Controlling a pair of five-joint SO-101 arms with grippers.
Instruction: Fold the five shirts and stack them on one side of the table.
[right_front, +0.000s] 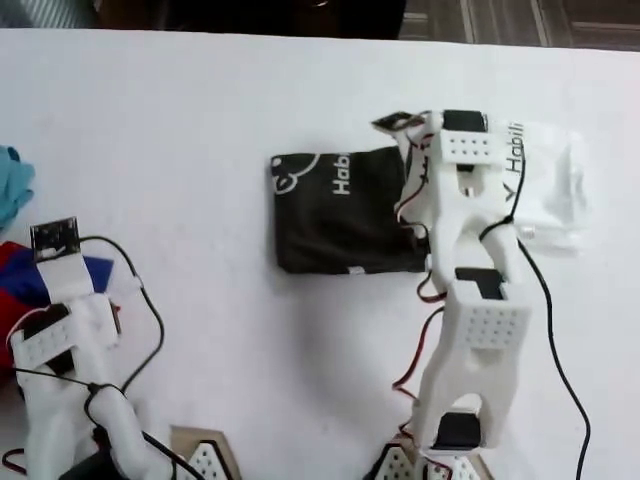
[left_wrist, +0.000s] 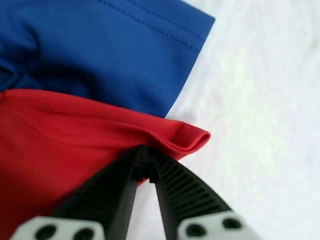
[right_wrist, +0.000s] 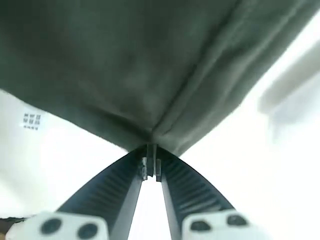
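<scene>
- White table top (right_front: 200, 110), flat and matte: carries every shirt and both arms.
- White plastic right arm (right_front: 470, 300) with red and black cables: stretches from the near edge of the table out over the right-hand border of the black shirt.
- Black fabric shirt (right_front: 330, 215) with white print, folded to a rectangle: lies flat near mid-table, just beside the white shirt; contact between the two is hidden by the arm.
- White fabric shirt (right_front: 555, 190), loosely folded: sits toward the right side of the table, partly behind the right arm.
- White plastic left arm (right_front: 60, 340) with a black cable: stands at the near left corner, bent over the red and blue shirts.
- Royal-blue fabric shirt (left_wrist: 100, 50), unfolded and rumpled: rests at the left edge of the table, touching the red shirt.
- Red fabric shirt (left_wrist: 55, 140), unfolded: lies against the blue one, with one hemmed edge doubled over.
- Turquoise fabric shirt (right_front: 12, 185), bunched: sits at the far left edge, a little beyond the red and blue pair.
- Black ribbed left gripper (left_wrist: 146, 165): closed and empty, tips over the red shirt near its doubled hem.
- Black ribbed right gripper (right_wrist: 151, 162): pinched narrow on an edge of the black shirt, cloth tented above the tips.
</scene>
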